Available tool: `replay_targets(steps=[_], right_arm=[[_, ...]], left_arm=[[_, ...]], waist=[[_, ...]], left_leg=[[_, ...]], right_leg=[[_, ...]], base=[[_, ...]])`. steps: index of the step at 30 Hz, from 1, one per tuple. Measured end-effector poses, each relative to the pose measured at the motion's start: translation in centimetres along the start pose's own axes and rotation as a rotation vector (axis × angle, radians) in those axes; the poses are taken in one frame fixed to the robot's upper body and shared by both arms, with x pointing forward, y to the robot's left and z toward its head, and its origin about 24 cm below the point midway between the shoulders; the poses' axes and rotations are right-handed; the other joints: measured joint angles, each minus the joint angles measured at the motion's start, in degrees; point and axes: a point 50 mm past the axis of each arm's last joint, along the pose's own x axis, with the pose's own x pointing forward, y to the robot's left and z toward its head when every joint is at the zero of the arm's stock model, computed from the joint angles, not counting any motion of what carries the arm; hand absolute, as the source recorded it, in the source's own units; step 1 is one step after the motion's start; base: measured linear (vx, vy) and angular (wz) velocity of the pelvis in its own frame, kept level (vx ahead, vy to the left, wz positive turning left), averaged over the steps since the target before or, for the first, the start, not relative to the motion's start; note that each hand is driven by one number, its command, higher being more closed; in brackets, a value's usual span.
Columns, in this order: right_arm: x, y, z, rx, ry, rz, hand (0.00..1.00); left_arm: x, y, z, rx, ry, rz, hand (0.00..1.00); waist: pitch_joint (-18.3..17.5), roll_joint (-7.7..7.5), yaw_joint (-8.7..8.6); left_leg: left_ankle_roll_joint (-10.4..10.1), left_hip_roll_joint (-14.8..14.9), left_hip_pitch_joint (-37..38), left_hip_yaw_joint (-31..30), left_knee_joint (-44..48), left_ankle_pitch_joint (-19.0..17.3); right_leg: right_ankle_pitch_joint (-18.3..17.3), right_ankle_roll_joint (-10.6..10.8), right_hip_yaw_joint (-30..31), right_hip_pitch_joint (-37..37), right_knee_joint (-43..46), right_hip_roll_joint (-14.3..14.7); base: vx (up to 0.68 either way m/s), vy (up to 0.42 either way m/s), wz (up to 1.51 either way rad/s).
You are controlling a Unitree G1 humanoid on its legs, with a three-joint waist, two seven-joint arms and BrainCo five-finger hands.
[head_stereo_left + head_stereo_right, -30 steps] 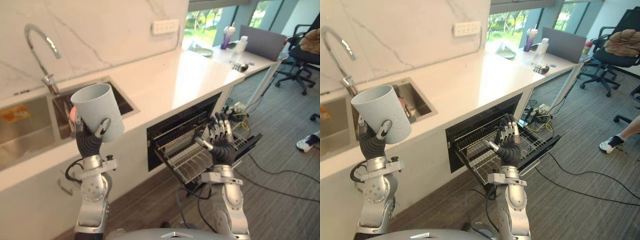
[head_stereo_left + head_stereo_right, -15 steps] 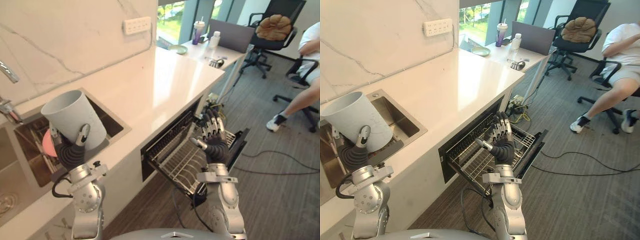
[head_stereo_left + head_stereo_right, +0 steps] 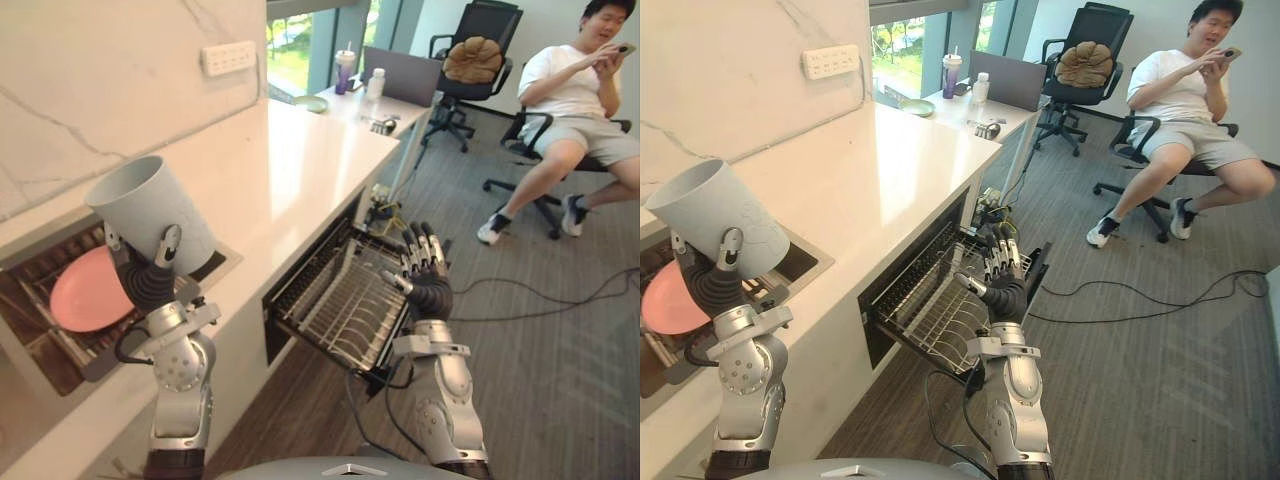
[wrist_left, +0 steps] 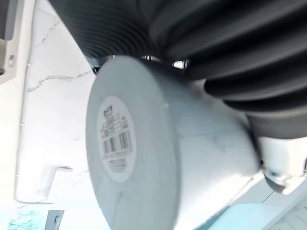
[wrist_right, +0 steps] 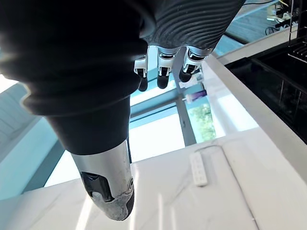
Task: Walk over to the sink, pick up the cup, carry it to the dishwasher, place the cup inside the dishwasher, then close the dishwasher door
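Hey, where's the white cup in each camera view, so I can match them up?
Left eye view: cup at left, tilted, held up in the left hand.
Right eye view: cup at far left, same hand.
Left wrist view: cup close up, labelled base toward the camera.
Right wrist view: right hand, with the socket strip beyond.
Shared landmark: that white socket strip on the marble wall.

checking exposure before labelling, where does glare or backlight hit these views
Left eye view: daylight glares on the white stone countertop. Right wrist view: bright window backlights the right robot hand. Left wrist view: pale grey plastic cup evenly lit.
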Motion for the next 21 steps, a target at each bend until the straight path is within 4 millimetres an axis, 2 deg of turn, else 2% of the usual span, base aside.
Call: replay_targets(steps=[1,2,3,5,6,9,11,15,18,19,21], right_arm=[[0.0,0.1,-0.1,0.001,0.014,0.004,0.00],[0.1,0.0,-0.2,-0.003,0.028,0.005,0.00],[0.2,-0.3,-0.2,-0.011,0.036,0.002,0.00],[0.7,-1.6,0.4,-0.059,0.044,-0.012,0.00],[0.8,-1.9,0.6,-0.069,0.043,-0.015,0.00],[1.0,-2.5,1.1,-0.063,0.034,-0.003,0.00],[1.0,-2.3,1.1,-0.017,0.026,0.015,0.00],[1.1,-0.2,0.7,0.122,0.010,0.103,0.00],[1.1,2.6,0.7,0.241,0.009,0.228,0.00],[1.1,3.7,1.1,0.288,0.002,0.302,0.00],[1.1,4.4,1.4,0.376,0.003,0.357,0.00]], left_arm=[[0.0,0.2,-0.3,0.019,0.009,-0.003,1.00],[0.0,0.3,-0.4,0.027,0.018,0.004,1.00],[-0.2,0.1,-0.7,0.021,0.042,0.011,1.00],[-0.8,-0.9,-1.0,-0.028,0.095,0.024,1.00],[-0.9,-1.1,-1.1,-0.038,0.106,0.025,1.00],[-0.8,-1.5,-1.0,-0.038,0.104,0.007,1.00],[-0.7,-1.9,-0.9,-0.024,0.087,0.001,1.00],[-1.0,-2.5,-1.3,0.019,0.083,0.017,1.00],[-1.1,-2.6,-1.0,0.095,0.027,0.035,1.00],[-1.2,-2.8,-0.9,0.158,-0.013,0.030,1.00],[-1.5,-3.2,-0.8,0.244,-0.069,0.017,1.00]], waist=[[-0.75,-1.30,0.30],[-1.33,-1.98,0.66],[-1.61,-1.19,0.70],[-1.17,2.20,0.59],[-1.18,2.97,0.66],[-1.42,4.01,-0.02],[-1.19,3.65,-0.27],[-0.90,2.60,0.02],[-0.93,2.32,0.48],[-0.96,2.28,0.74],[-1.00,2.22,0.92]], left_leg=[[-1.44,0.26,-0.13,0.09,0.07,-0.07],[-2.88,0.65,-0.89,0.14,0.83,-0.23],[-3.55,2.19,-1.09,-0.11,0.97,0.03],[-5.57,4.91,-2.17,-0.16,-0.73,1.57],[-6.11,5.41,-2.12,-0.05,-1.52,1.91],[-6.99,7.24,-1.73,0.16,-2.80,2.99],[-7.00,7.28,-1.72,0.17,-3.11,3.05],[-6.87,6.82,-1.67,0.25,-3.24,3.14],[-6.61,6.73,-1.80,0.06,-3.22,3.54],[-6.54,6.63,-1.96,0.05,-3.26,3.88],[-6.31,6.26,-2.10,0.09,-3.34,4.31]], right_leg=[[2.25,0.70,-0.48,2.26,-4.43,-0.49],[1.86,4.44,-1.57,4.43,-9.34,-0.28],[2.99,3.41,-2.04,5.19,-10.83,1.48],[4.18,1.94,-3.07,4.47,-13.95,4.69],[4.35,1.69,-3.15,4.42,-14.40,5.38],[4.63,0.69,-3.74,4.63,-15.53,7.39],[4.90,0.30,-4.43,5.25,-16.61,7.49],[7.08,0.25,-6.52,7.09,-20.18,7.16],[7.34,0.17,-8.23,7.26,-20.20,6.92],[7.53,0.18,-9.12,7.28,-20.21,6.74],[7.81,0.15,-9.72,7.28,-20.22,6.42]], base=[[0.11,-0.317,-0.18],[0.11,-0.266,-0.14],[0.16,-0.264,-0.04],[0.15,-0.257,-0.03],[0.08,-0.164,-0.10],[0.06,-0.100,-0.04],[0.00,-0.037,0.06],[-0.05,0.010,0.06],[-0.06,-0.002,0.08],[-0.06,0.001,0.09],[-0.08,0.009,0.09]])
